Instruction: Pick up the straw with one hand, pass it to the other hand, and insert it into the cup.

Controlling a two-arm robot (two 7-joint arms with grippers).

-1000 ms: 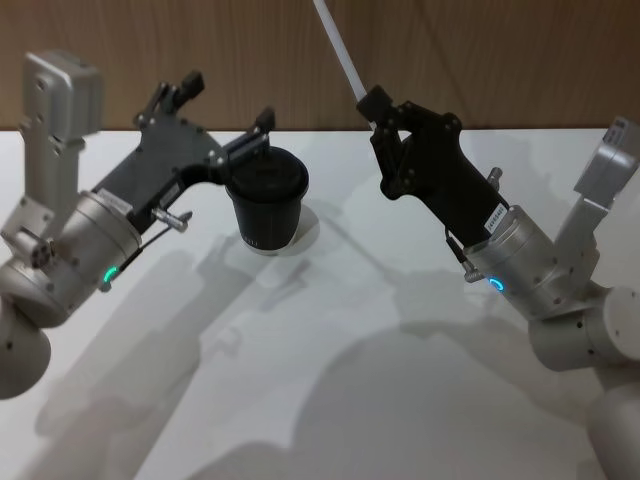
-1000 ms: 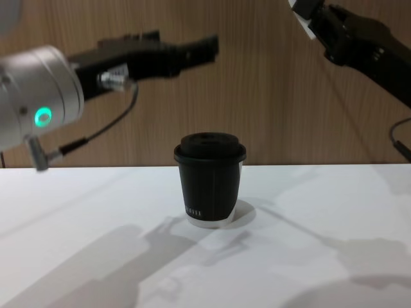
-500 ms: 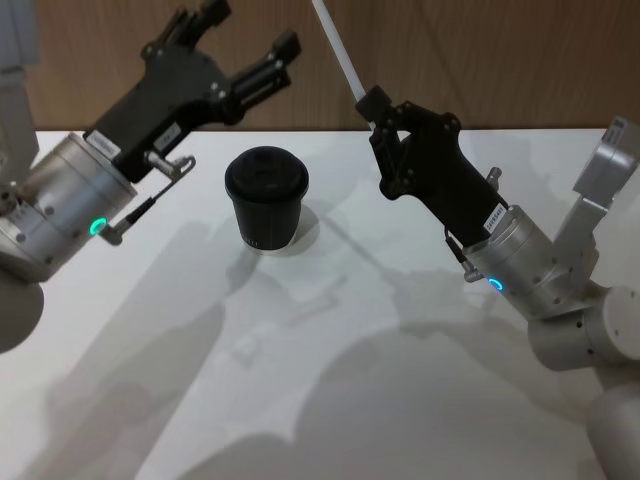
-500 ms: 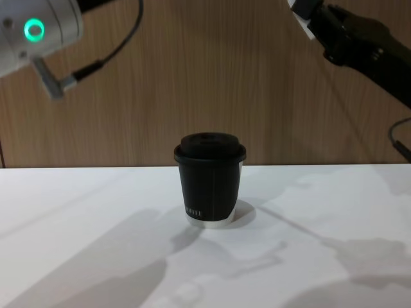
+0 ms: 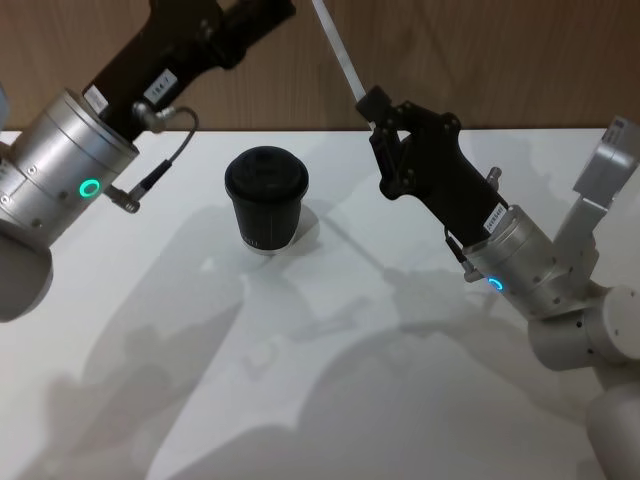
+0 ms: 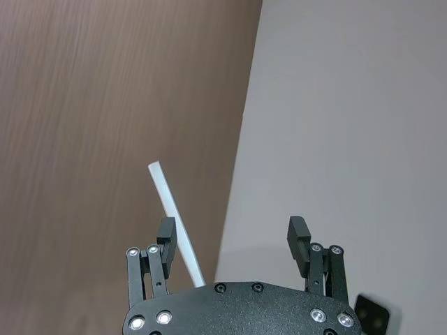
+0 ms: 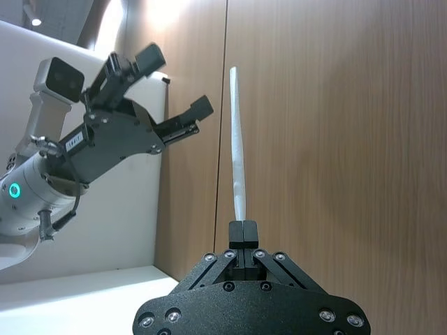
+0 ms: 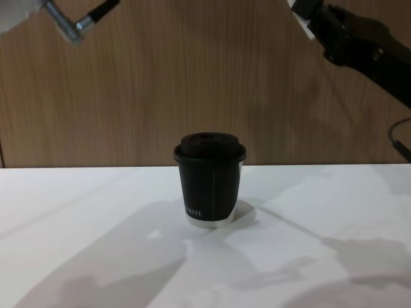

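Note:
My right gripper (image 5: pixel 372 103) is held high over the table's back right, shut on the lower end of the thin white straw (image 5: pixel 338 52), which slants up and away from it. The right wrist view has the straw (image 7: pixel 237 146) standing straight out of the closed right gripper (image 7: pixel 243 225). My left gripper (image 6: pixel 232 236) is open and raised level with the straw (image 6: pixel 174 220), which lies beyond it and close to one finger. From the right wrist, the left gripper (image 7: pixel 177 79) sits apart to the straw's side. The black lidded cup (image 5: pixel 266 200) stands upright below, between both arms, untouched.
The white table (image 5: pixel 320 380) stretches in front of the cup (image 8: pixel 209 179), crossed by the arms' shadows. A wooden wall (image 8: pixel 192 77) rises right behind it. The left arm's black cable with its metal plug (image 5: pixel 130 198) hangs at the wrist.
My left gripper has lifted away from beside the cup and risen, still open, toward the straw's height. The right gripper and straw have stayed put.

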